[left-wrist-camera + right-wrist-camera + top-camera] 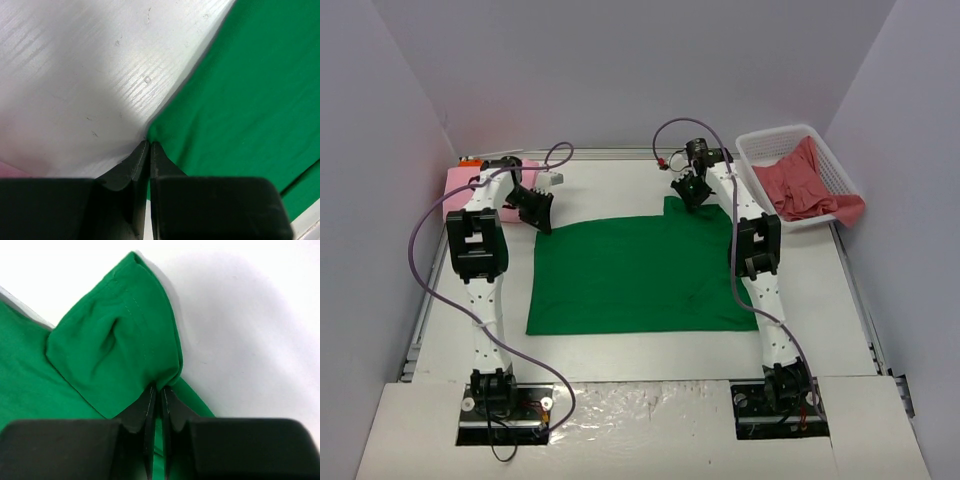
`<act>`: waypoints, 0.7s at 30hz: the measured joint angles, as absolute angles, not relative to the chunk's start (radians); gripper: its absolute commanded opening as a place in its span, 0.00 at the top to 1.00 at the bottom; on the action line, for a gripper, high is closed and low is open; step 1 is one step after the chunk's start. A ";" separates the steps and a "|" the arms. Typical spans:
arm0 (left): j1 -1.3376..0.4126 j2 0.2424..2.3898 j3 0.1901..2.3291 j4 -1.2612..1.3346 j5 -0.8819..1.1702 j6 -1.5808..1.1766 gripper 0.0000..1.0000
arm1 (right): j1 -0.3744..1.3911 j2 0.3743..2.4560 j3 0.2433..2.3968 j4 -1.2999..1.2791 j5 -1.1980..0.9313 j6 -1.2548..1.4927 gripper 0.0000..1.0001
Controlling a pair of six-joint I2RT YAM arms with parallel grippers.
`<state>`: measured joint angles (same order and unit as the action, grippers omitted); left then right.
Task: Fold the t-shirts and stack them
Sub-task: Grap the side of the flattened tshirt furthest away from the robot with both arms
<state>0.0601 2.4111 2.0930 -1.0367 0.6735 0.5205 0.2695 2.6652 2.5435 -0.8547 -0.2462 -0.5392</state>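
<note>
A bright green t-shirt (635, 275) lies spread flat in the middle of the table. At its far left corner my left gripper (542, 222) is down on the cloth. In the left wrist view the jaws (148, 144) are shut, with the edge of the green cloth (240, 100) pinched between them. My right gripper (692, 200) is at the shirt's far right edge. In the right wrist view it (160, 389) is shut on a bunched fold of the green sleeve (115, 350), which is lifted a little. A coral red t-shirt (805, 185) hangs out of the basket.
A white lattice basket (772, 140) stands at the back right by the right arm. A folded light pink t-shirt (460, 190) lies at the back left, with a bit of orange cloth (470, 161) behind it. Grey walls close in the table on three sides.
</note>
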 measured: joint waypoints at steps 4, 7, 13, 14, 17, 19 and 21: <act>0.060 2.411 2.090 -1.037 0.677 0.520 0.98 | 0.269 2.667 2.551 -0.845 -0.234 -0.532 1.00; 0.059 2.411 2.090 -1.037 0.677 0.520 0.98 | 0.268 2.667 2.551 -0.842 -0.221 -0.528 1.00; 0.049 2.405 2.090 -1.037 0.663 0.520 0.98 | 0.268 2.663 2.543 -0.833 -0.199 -0.524 1.00; 0.046 2.401 2.084 -1.033 0.656 0.519 0.98 | 0.268 2.657 2.534 -0.830 -0.197 -0.524 1.00; 0.033 2.382 2.059 -1.024 0.634 0.520 0.98 | 0.268 2.614 2.473 -0.828 -0.189 -0.525 1.00; 0.023 2.364 2.039 -1.021 0.621 0.521 0.98 | 0.268 2.573 2.433 -0.826 -0.186 -0.527 1.00; 0.017 2.344 2.024 -1.020 0.611 0.523 0.98 | 0.268 2.523 2.391 -0.828 -0.183 -0.528 1.00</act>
